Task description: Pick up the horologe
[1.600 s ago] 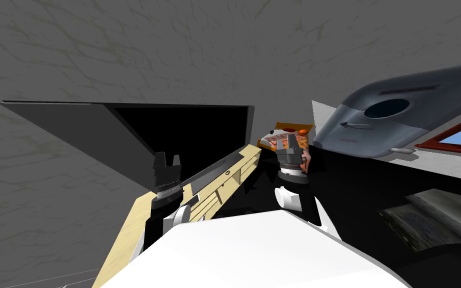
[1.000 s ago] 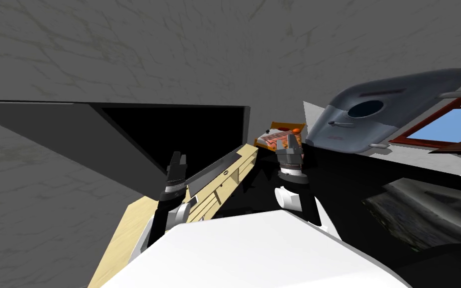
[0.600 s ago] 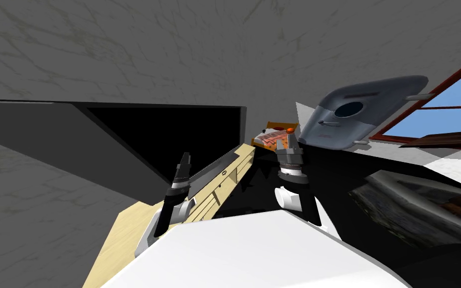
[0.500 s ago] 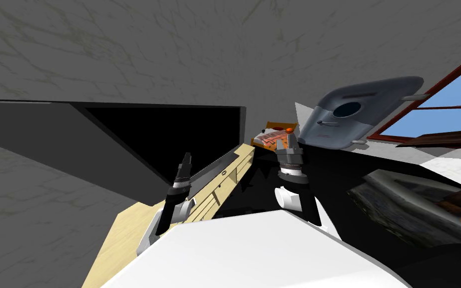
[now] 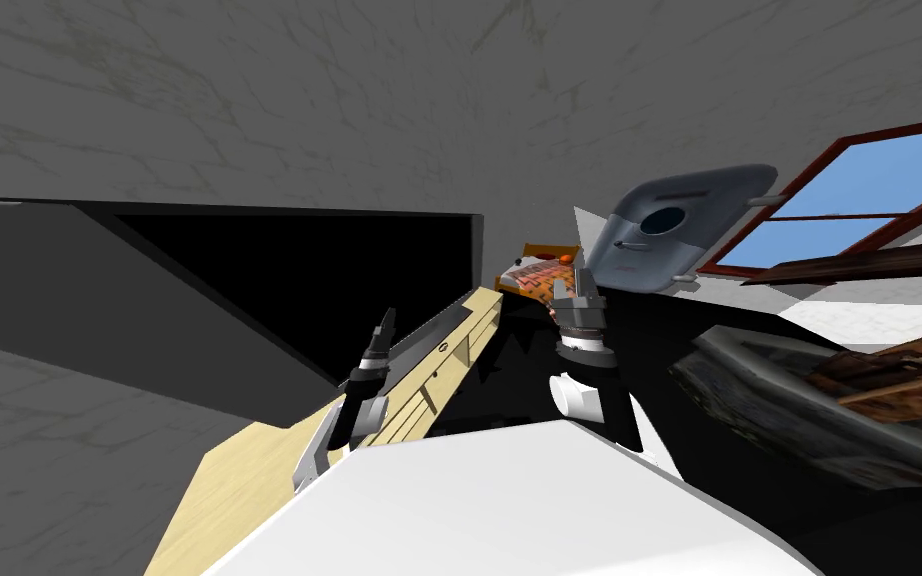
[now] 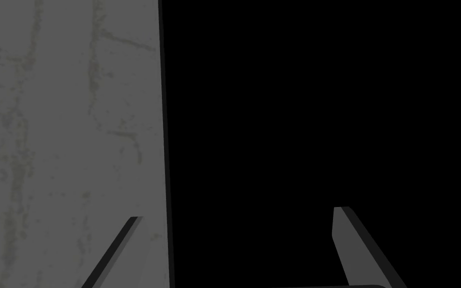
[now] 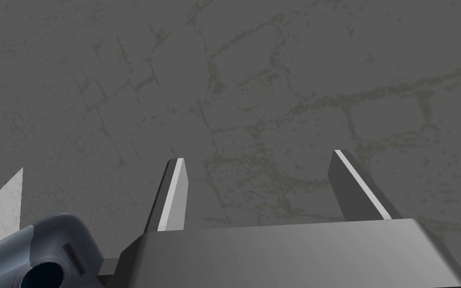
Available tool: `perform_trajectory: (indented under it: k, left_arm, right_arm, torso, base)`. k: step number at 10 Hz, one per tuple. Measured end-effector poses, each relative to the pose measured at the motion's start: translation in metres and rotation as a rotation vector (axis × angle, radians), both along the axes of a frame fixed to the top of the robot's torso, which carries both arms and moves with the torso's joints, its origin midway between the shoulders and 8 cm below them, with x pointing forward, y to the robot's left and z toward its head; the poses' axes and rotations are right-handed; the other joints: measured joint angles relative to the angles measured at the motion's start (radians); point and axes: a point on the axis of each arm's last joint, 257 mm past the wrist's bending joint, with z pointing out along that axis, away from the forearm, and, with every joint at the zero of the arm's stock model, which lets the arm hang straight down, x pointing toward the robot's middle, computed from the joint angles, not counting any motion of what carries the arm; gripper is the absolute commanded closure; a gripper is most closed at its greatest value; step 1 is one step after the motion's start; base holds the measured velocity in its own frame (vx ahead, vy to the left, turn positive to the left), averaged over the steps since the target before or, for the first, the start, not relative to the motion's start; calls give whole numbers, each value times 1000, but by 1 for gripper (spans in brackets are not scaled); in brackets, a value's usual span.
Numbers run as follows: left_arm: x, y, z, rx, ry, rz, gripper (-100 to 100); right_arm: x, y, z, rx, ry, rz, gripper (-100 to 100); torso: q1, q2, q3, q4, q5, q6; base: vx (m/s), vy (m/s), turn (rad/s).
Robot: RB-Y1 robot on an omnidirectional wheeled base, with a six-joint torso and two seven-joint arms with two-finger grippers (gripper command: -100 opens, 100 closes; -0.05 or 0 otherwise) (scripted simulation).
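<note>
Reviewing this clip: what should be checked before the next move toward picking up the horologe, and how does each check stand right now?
1. Horologe identified: cannot tell which thing it is.
2. Left claw open: ok, spread wide.
3. Right claw open and empty: ok.
4. Right claw aimed at a target: not ok, it faces the grey wall.
5. Left claw clear of the pale wooden cabinet: cannot tell.

Left gripper (image 5: 385, 320) and right gripper (image 5: 572, 284) forward, fingers of both apart.
</note>
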Motion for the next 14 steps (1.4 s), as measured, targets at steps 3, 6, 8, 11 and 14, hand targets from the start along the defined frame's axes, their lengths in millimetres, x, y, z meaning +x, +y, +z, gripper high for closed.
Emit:
perform_trajectory:
  k: [3,6,8,11,14]
  left_arm:
    - [13,0,-25,52,49,13,-100]
    - [27,-3,-50,112,98,23,-100]
    - [34,-3,-71,151,137,29,-100]
    - [45,-6,-104,232,201,37,-100]
    - [53,-3,-133,291,260,43,-100]
  right_arm:
    - [0,0,0,0,0,0,0]
    - [0,0,0,0,0,0,0]
    - [0,0,0,0,0,0,0]
    - [0,0,0,0,0,0,0]
    - [0,0,0,0,0,0,0]
  torso:
    - [0,0,0,0,0,-1]
    - [0,0,0,0,0,0]
    - [0,-1,0,0,0,0]
    - [0,-1,-1,0,0,0]
    - [0,-1,0,0,0,-1]
  base:
    - [7,-2,-90]
    - [9,-1,-74]
    - [16,-3,-154]
    - [17,-2,-69]
    - [15,-2,-87]
